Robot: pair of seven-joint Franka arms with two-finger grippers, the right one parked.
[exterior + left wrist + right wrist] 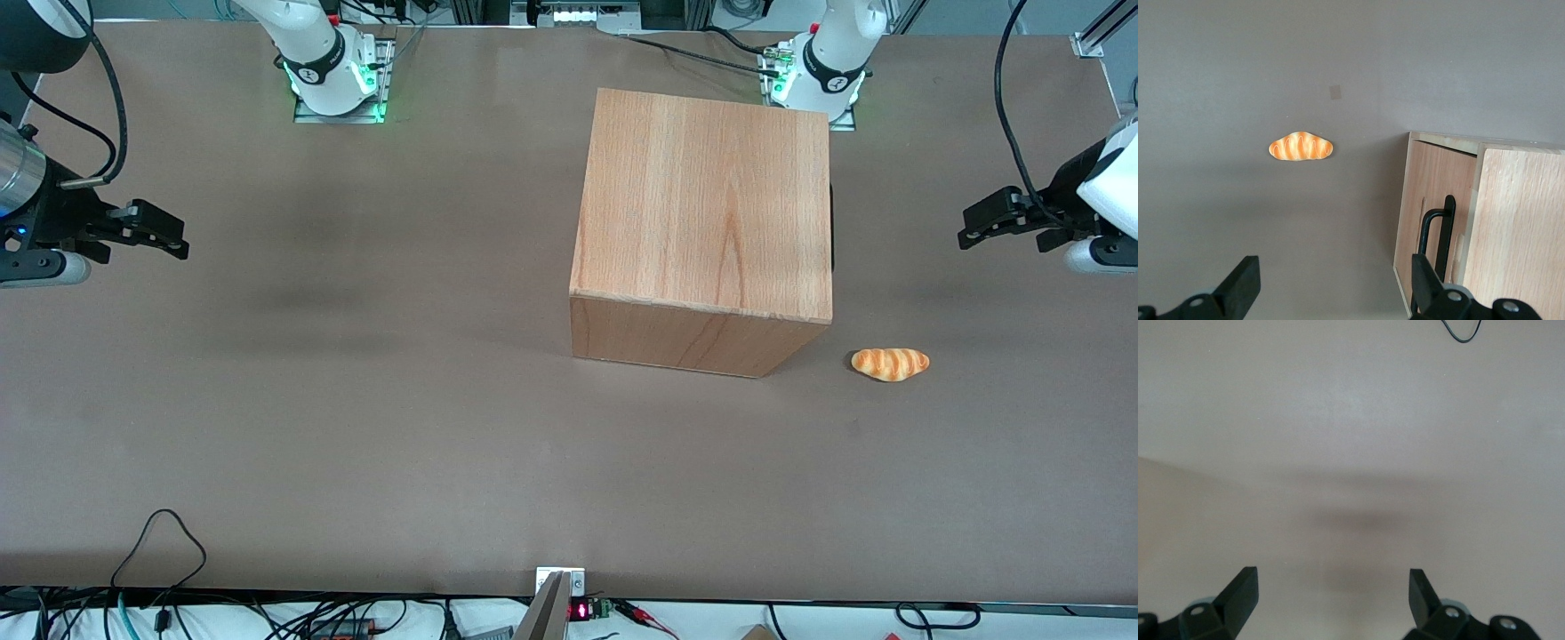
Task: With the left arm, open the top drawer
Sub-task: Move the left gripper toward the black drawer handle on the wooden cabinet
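Observation:
The wooden cabinet (702,196) stands mid-table, and its drawer side faces the working arm's end. In the front view only a dark sliver of handle (832,227) shows at that edge. The left wrist view shows the top drawer's front panel (1429,193) sitting flush in the cabinet (1521,227), with its slim black bar handle (1446,230). My left gripper (971,227) hovers in front of the drawers, well apart from them. It (1333,287) is open with only bare table between its fingers (1241,287).
A small bread roll (890,364) (1300,147) lies on the brown table (356,400), nearer the front camera than the gripper and just off the cabinet's corner. Cables run along the table's edges.

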